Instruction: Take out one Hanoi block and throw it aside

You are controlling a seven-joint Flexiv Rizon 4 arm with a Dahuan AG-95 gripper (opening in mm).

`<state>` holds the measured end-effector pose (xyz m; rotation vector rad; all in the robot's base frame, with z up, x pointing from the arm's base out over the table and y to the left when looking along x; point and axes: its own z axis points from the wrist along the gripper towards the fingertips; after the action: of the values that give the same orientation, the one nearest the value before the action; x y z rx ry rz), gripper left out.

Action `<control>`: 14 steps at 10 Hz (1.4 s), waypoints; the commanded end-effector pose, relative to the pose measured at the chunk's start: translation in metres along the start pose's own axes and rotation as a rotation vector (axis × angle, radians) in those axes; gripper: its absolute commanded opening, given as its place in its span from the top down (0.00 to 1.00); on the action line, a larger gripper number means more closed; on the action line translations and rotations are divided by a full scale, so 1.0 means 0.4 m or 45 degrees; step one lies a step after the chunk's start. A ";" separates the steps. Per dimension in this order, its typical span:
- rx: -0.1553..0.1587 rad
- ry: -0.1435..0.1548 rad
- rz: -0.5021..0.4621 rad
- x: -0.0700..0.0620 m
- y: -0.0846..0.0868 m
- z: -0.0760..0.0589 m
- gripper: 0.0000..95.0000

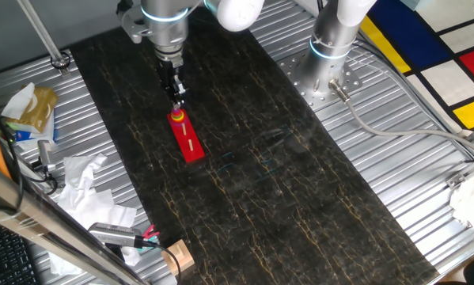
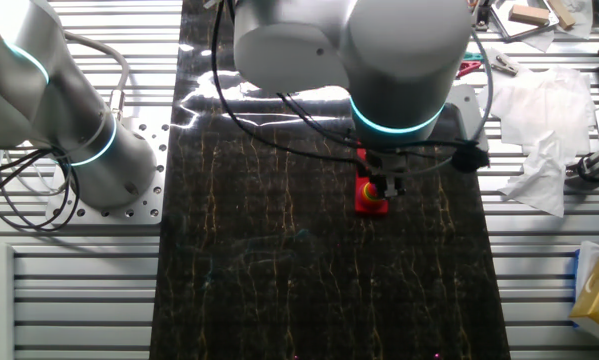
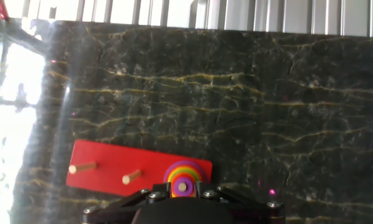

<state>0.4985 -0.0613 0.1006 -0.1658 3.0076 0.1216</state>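
Observation:
A red base [image 3: 124, 163] with three pegs lies on the dark marbled mat [image 3: 236, 93]. Two pegs [image 3: 83, 167] are bare. The third peg carries a rainbow stack of Hanoi blocks, with a small purple block [image 3: 184, 180] on top. My gripper [image 3: 183, 188] sits over this stack, its fingers [image 3: 167, 186] nearly closed above the purple block, which is still on the peg. In one fixed view the gripper [image 1: 177, 96] stands upright over the far end of the base [image 1: 189, 144]. In the other fixed view the gripper [image 2: 379, 188] hides most of the base [image 2: 367, 203].
Crumpled white tissues [image 1: 82, 186], a yellow packet [image 1: 35, 107] and a small wooden block [image 1: 177, 257] lie left of the mat. A second arm's base [image 1: 331, 47] stands on the metal table at the right. Tissues [image 2: 539, 130] also lie beside the mat in the other fixed view.

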 end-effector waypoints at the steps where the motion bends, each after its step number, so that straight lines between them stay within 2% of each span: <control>1: -0.009 -0.001 -0.004 0.002 0.003 0.002 0.60; 6: -0.003 -0.001 0.014 0.003 0.002 0.020 0.60; 9: 0.019 -0.002 0.017 0.003 0.002 0.031 0.60; 10: 0.024 -0.004 0.021 0.003 0.001 0.034 0.80; 14: 0.028 -0.016 0.028 0.003 0.001 0.047 0.80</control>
<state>0.5001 -0.0591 0.0805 -0.1301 2.9962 0.0935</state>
